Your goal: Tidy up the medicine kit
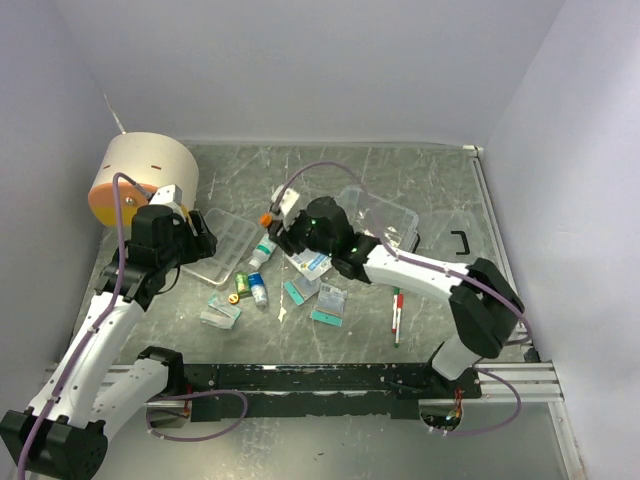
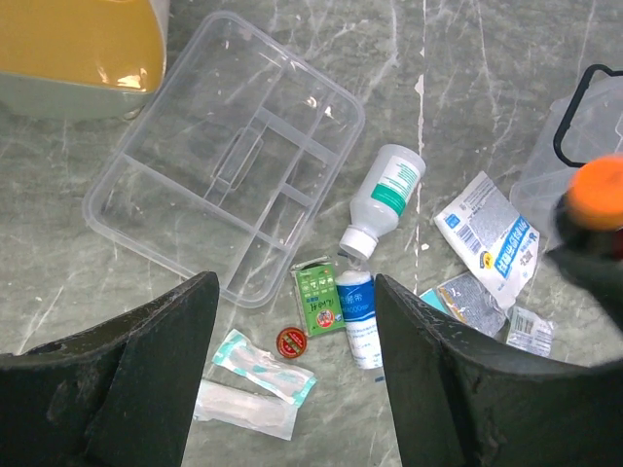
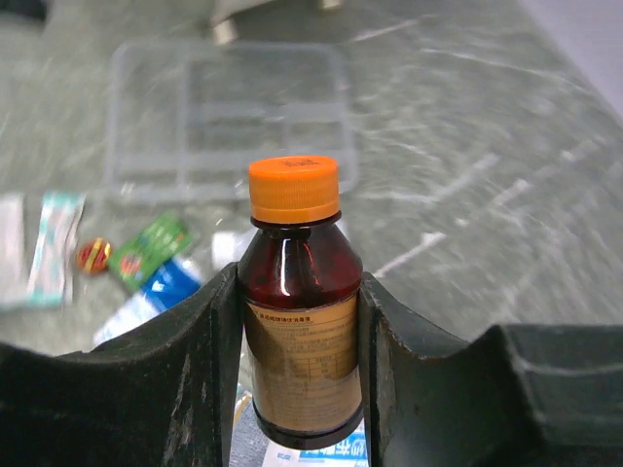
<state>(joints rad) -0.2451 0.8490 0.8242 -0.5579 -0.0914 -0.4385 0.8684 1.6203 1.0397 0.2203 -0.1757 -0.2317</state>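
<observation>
I see left gripper [image 2: 292,292] wide open, holding nothing, left side | right gripper [image 3: 297,331] clamped on brown bottle [image 3: 297,282], mid-table | medicine kit [image 1: 392,214] far right of centre, its tray [image 2: 195,165] apart, left.

Orange cap [image 3: 293,187] on amber bottle [image 3: 297,336], clear tray [image 2: 229,156], white bottle [image 2: 382,206] with green label [image 2: 397,182], grey veined table [image 2: 467,78], beige-and-orange drum [image 1: 145,175].

Left pincer [image 2: 294,284] agape; right pincer [image 3: 298,282] around bottle [image 3: 297,336].
</observation>
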